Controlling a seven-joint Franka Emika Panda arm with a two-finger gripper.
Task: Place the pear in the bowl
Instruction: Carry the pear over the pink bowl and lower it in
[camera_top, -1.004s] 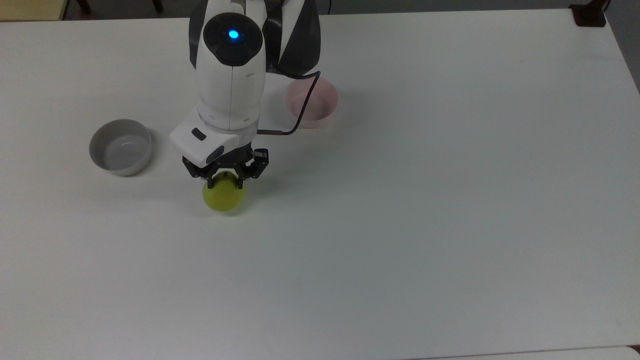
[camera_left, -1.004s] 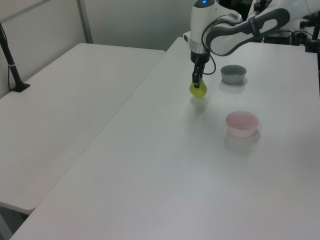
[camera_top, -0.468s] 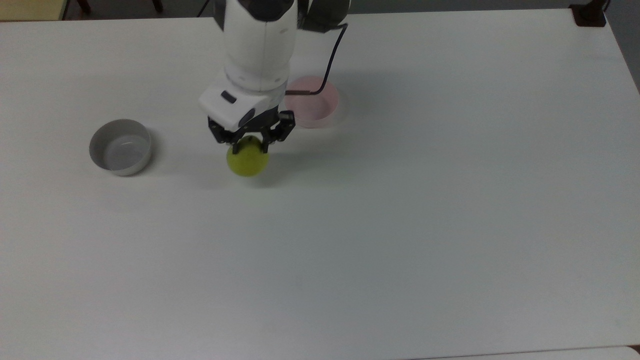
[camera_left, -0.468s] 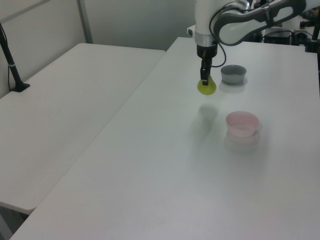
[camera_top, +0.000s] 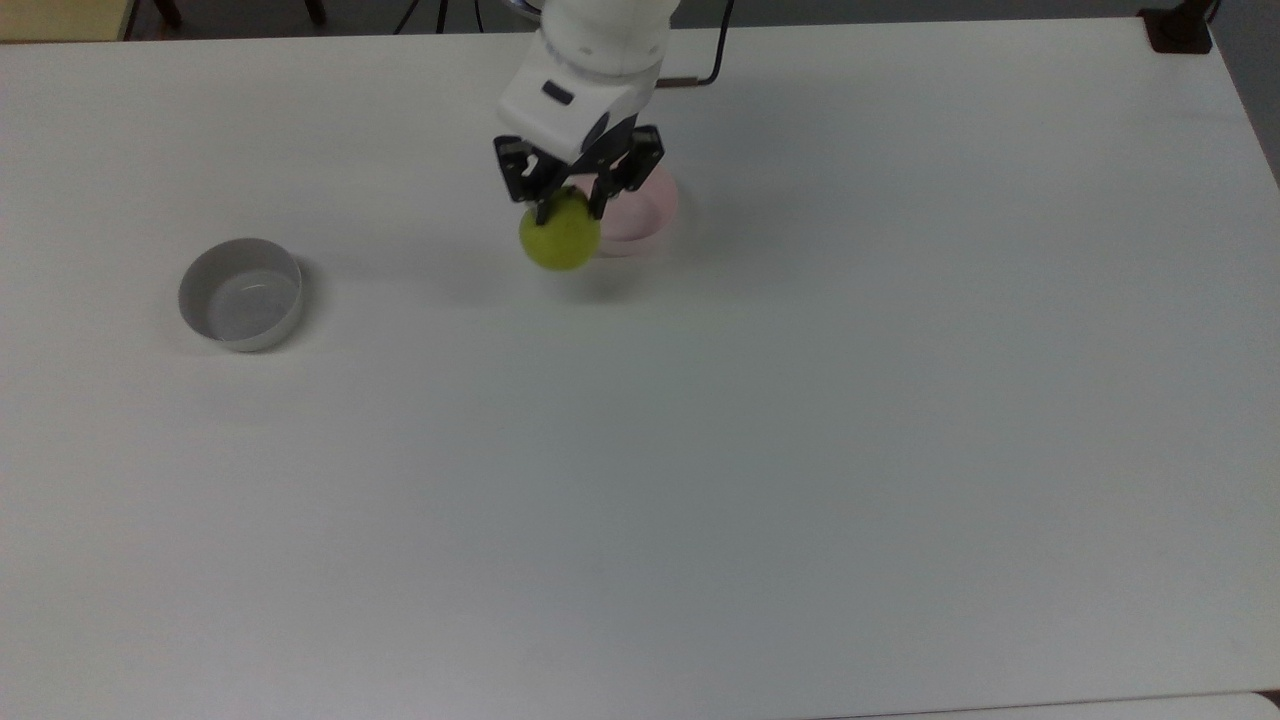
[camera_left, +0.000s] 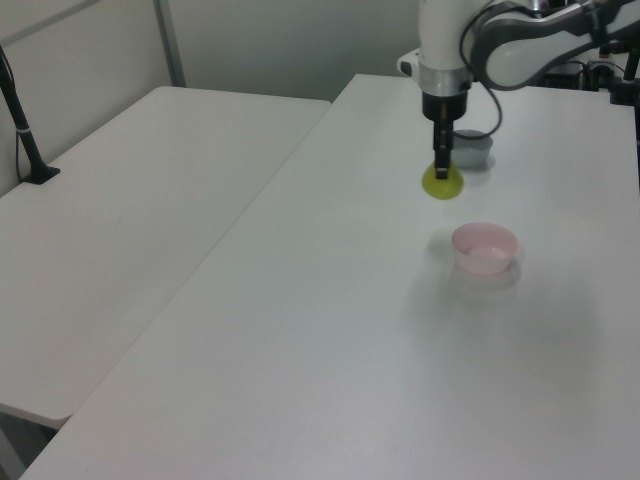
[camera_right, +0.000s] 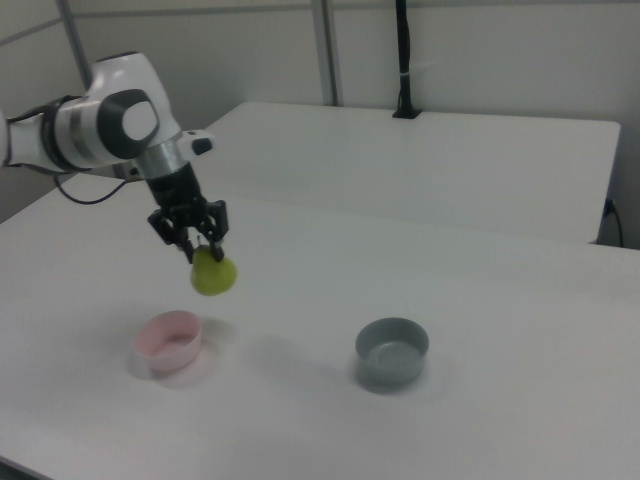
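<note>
Now the end effector (camera_top: 566, 205) is clamped on the upper part of the pear (camera_top: 560, 240), carrying it in the air above the white surface (camera_top: 800, 450), and the biggest change over the last second is where that load hangs. A second ago the pear hung lower above the surface, roughly midway between the grey-white bowl (camera_top: 241, 293) and the pink bowl (camera_top: 640, 210) in the top view; half a second ago it had risen and shifted toward the top view's right; now it overlaps the pink bowl's left rim in the top view. The right view shows the pear (camera_right: 213, 274) well above the surface, with the pink bowl (camera_right: 168, 341) below it and slightly toward the right view's left, so it is not yet squarely over the opening. In the left view the pear (camera_left: 441, 183) hangs under the end effector (camera_left: 441, 172), farther away than the pink bowl (camera_left: 485, 248), with the grey-white bowl (camera_left: 474, 148) partly behind the arm. Both bowls have stayed where they were. For the task, this means the pick-up and lift look done and the carry is nearly finished; what seems to remain is a short further move to centre the fruit over the pink bowl, a descent and a release. Since the pear is only a little narrower than the bowl, letting go too soon could land it on the rim and let it roll off.
</note>
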